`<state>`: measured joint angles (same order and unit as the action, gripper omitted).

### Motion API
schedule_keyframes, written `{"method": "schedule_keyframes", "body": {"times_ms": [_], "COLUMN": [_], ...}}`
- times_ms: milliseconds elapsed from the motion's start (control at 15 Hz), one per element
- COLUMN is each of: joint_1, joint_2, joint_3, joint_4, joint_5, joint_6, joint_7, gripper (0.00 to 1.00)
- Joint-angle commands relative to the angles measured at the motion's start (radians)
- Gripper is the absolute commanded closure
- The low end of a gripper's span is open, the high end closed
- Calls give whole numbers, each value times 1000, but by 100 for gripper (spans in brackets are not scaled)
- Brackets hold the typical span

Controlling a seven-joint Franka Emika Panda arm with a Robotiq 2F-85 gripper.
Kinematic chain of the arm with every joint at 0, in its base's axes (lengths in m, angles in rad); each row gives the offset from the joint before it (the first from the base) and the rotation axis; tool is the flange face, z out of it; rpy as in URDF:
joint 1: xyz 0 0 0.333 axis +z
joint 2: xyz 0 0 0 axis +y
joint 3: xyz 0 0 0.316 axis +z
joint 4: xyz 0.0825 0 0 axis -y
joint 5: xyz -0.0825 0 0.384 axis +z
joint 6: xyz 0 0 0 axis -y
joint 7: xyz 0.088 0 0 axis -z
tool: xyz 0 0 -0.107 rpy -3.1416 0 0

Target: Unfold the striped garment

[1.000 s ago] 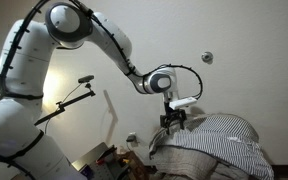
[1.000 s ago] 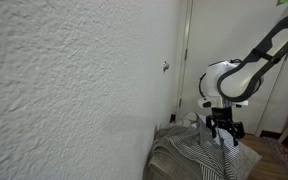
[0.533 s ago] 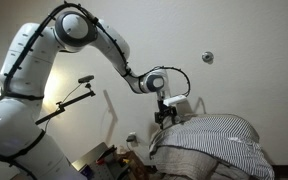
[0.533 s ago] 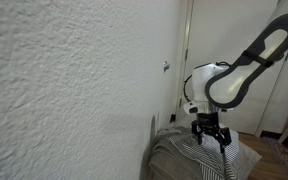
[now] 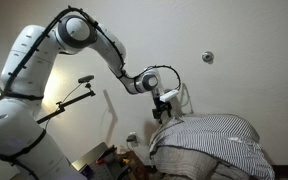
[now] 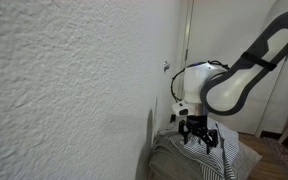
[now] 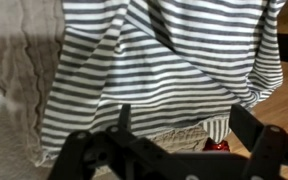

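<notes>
Shows a garment (image 5: 219,140) with narrow dark and white stripes, draped over a rounded heap with some folds and largely spread out. Lies low beside a rough white wall (image 6: 64,90). Cannot tell what carries the heap, because the cloth hides any tabletop and its edges. From the wrist, hangs in creased layers next to a beige cloth (image 7: 19,60).

Compared with one second ago, finds the fingers (image 7: 246,125) shifted sideways over the heap in both exterior views, toward its edge. Finds the striped cloth itself in a changed shape. Leaves the fingers spread wide and released, grasping nothing, just above the stripes.

Around the heap:
- a small round fitting (image 5: 207,57) high on the wall;
- a camera on a stand (image 5: 84,80);
- clutter (image 5: 114,158) low beside the heap;
- a door (image 6: 219,40) behind the arm (image 6: 229,85);
- a small red thing (image 7: 216,146) under the hem.

Hides part of the heap behind the wrist in one exterior view.
</notes>
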<state>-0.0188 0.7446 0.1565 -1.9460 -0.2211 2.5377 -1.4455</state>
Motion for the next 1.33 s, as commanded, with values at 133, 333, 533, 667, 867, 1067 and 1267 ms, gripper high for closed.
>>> {"method": "schedule_keyframes", "body": {"times_ms": [133, 333, 533, 667, 867, 1067, 1267], "joint_1": [48, 60, 63, 63, 56, 47, 40], "joint_2": [-21, -13, 8, 19, 39, 65, 89], "joint_3": [-43, -74, -109, -129, -146, -149, -143], "joint_4": [-7, 6, 34, 48, 68, 90, 111], "joint_5": [-69, -92, -113, -122, -125, -121, -116], "joint_6": [154, 209, 215, 207, 192, 178, 159], "joint_7": [52, 88, 116, 134, 141, 136, 129], "gripper": [0, 0, 0, 3, 31, 46, 16]}}
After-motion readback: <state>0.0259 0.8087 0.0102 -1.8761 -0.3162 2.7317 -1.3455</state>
